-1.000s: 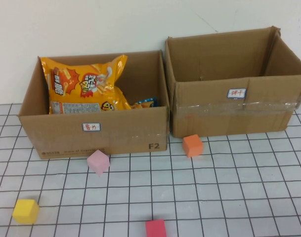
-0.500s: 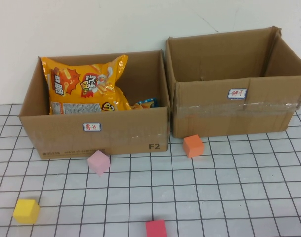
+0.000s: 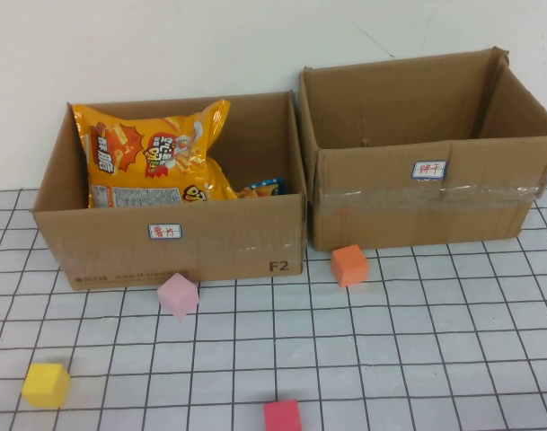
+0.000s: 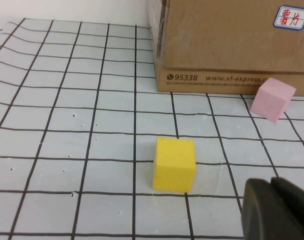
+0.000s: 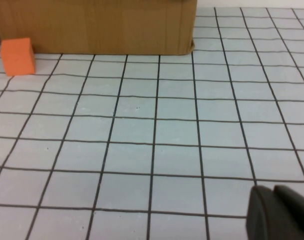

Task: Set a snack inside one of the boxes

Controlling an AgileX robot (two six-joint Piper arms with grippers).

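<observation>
Nothing has shifted since the earlier frames: orange snack bag (image 3: 156, 160) stays upright inside the left box (image 3: 170, 238) beside the right box (image 3: 426, 193), while left gripper (image 4: 274, 210) and right gripper (image 5: 279, 215) hover low over the gridded table (image 3: 390, 359), their fingers fully shut.

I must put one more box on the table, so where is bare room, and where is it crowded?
Bare: the grid in front of the right box, right of the orange cube and red cube. Crowded: in front of the left box, around the pink cube and yellow cube. The left gripper and right gripper stay low near the table's front.
</observation>
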